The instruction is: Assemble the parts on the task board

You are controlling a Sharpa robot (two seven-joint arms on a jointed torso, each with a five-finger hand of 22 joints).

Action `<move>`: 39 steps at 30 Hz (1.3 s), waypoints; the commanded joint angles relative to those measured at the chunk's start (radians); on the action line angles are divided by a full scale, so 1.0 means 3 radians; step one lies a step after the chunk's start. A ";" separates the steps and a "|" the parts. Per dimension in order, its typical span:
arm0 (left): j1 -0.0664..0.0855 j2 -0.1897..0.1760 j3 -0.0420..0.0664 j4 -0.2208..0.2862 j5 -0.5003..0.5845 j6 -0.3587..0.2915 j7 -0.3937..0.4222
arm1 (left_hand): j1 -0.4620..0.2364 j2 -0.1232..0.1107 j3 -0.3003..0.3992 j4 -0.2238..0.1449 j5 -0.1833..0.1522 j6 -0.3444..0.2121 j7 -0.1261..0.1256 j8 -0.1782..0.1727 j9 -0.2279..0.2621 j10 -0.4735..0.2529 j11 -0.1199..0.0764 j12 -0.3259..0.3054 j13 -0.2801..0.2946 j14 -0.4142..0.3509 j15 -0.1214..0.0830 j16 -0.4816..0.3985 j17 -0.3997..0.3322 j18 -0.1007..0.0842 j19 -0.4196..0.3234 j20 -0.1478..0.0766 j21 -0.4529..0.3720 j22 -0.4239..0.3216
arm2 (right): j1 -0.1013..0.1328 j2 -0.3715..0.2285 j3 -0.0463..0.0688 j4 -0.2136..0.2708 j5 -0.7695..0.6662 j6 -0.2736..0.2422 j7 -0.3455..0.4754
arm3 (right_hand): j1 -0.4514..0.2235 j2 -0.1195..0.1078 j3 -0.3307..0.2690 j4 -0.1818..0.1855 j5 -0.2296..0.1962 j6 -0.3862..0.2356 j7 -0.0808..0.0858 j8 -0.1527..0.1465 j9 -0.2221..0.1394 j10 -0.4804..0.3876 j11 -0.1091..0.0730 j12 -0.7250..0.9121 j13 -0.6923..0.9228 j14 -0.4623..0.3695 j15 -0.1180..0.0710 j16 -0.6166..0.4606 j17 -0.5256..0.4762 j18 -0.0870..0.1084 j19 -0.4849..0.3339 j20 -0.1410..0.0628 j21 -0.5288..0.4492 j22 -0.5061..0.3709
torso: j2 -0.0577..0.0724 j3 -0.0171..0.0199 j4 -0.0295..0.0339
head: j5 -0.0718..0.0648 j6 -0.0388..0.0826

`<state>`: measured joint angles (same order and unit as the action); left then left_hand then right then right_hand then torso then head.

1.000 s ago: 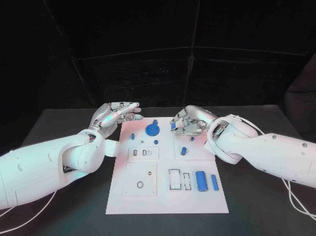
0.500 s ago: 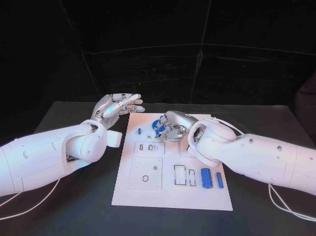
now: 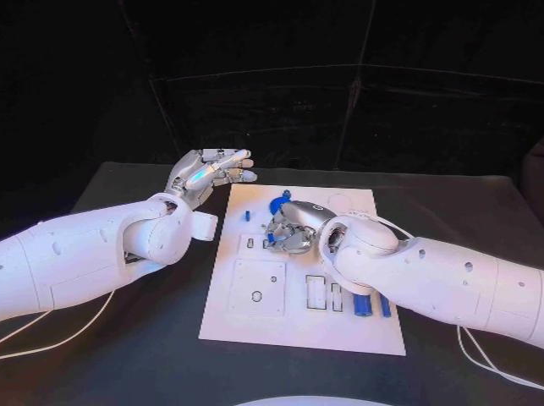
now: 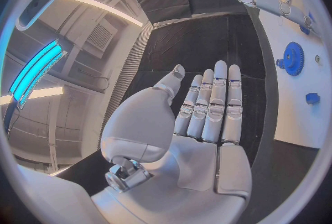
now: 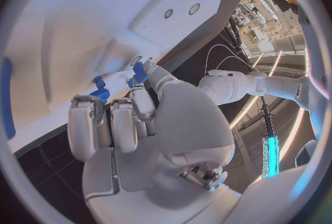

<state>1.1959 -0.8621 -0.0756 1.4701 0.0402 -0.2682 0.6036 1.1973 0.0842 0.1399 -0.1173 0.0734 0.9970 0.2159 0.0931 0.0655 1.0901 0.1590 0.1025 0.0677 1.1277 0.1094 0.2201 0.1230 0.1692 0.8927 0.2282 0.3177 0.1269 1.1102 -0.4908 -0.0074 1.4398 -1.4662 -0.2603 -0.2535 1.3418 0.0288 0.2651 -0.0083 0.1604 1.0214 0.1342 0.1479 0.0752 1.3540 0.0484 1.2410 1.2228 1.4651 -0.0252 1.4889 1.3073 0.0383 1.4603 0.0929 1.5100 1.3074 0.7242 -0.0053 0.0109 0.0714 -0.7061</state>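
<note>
Task board (image 3: 299, 326) (no legible writing).

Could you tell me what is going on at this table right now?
The robot is putting small blue parts into a white board. Its right hand is down over the middle of the board, pinching a small blue part. The left hand hovers open beside the board's far corner, holding nothing. A blue gear sits near the far edge.

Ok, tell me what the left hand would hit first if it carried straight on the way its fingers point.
Probably the table top. The left hand is open beside the task board, fingers pointing down toward bare black table. The blue gear lies off to one side. Depth is unclear.
</note>
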 commanded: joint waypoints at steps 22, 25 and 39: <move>0.0007 0.0012 0.0002 0.0002 0.0014 0.0040 0.0018 | -0.0027 -0.0009 0.0011 -0.0016 -0.0011 -0.0001 0.0009 -0.0017 -0.0003 0.0014 0.0003 -0.0020 -0.0004 0.0012 0.0014 -0.0020 0.0003 0.0049 0.0028 0.0002 -0.0012 -0.0005 | -0.0019 0.0019 0.0000 -0.0112 -0.0162 0.0121 -0.0052 | -0.0059 -0.0071 0.0034 0.0001 0.0008 0.0002 0.0011 -0.0015 -0.0003 -0.0057 0.0007 -0.0071 -0.0051 0.0228 0.0016 -0.0013 0.0283 -0.0027 0.0050 -0.0003 0.0017 0.0453 | -0.0005 0.0002 -0.0005 | -0.0024 -0.0052; 0.0007 0.0014 0.0002 0.0003 0.0014 0.0041 0.0017 | -0.0027 -0.0009 0.0011 -0.0016 -0.0011 -0.0001 0.0009 -0.0017 -0.0003 0.0014 0.0003 -0.0020 -0.0004 0.0012 0.0014 -0.0020 0.0003 0.0049 0.0028 0.0002 -0.0012 -0.0005 | -0.0019 0.0025 0.0000 -0.0122 -0.0171 0.0152 -0.0046 | -0.0075 -0.0091 0.0035 0.0003 -0.0005 -0.0010 0.0017 -0.0026 -0.0007 -0.0068 0.0011 -0.0087 -0.0064 0.0227 0.0020 -0.0016 0.0280 -0.0026 0.0048 0.0000 0.0016 0.0451 | -0.0002 0.0003 -0.0003 | -0.0023 -0.0053; 0.0007 0.0021 0.0002 -0.0002 0.0014 0.0044 0.0011 | -0.0027 -0.0009 0.0011 -0.0016 -0.0011 -0.0001 0.0009 -0.0017 -0.0003 0.0014 0.0003 -0.0020 -0.0004 0.0012 0.0014 -0.0020 0.0003 0.0049 0.0028 0.0002 -0.0012 -0.0005 | -0.0022 0.0038 -0.0001 -0.0121 -0.0184 0.0228 -0.0044 | -0.0100 -0.0119 0.0030 0.0009 -0.0008 -0.0021 0.0024 -0.0037 -0.0009 -0.0079 0.0018 -0.0102 -0.0076 0.0225 0.0025 -0.0020 0.0273 -0.0025 0.0043 0.0004 0.0013 0.0445 | -0.0004 -0.0002 -0.0005 | -0.0015 -0.0065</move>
<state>1.1965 -0.8565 -0.0757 1.4694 0.0432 -0.2676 0.6025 1.1973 0.0842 0.1399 -0.1173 0.0734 0.9970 0.2159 0.0931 0.0655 1.0900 0.1591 0.1026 0.0677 1.1276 0.1094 0.2202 0.1227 0.1692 0.8926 0.2283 0.3177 0.1271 1.1061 -0.4780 -0.0045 1.4053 -1.5142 -0.2285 -0.2609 1.3126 -0.0006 0.2702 -0.0082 0.1644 1.0192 0.1377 0.1390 0.0718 1.3378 0.0536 1.2142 1.2012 1.4651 -0.0252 1.4889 1.3073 0.0384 1.4603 0.0929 1.5100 1.3074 0.7234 -0.0052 0.0091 0.0670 -0.7253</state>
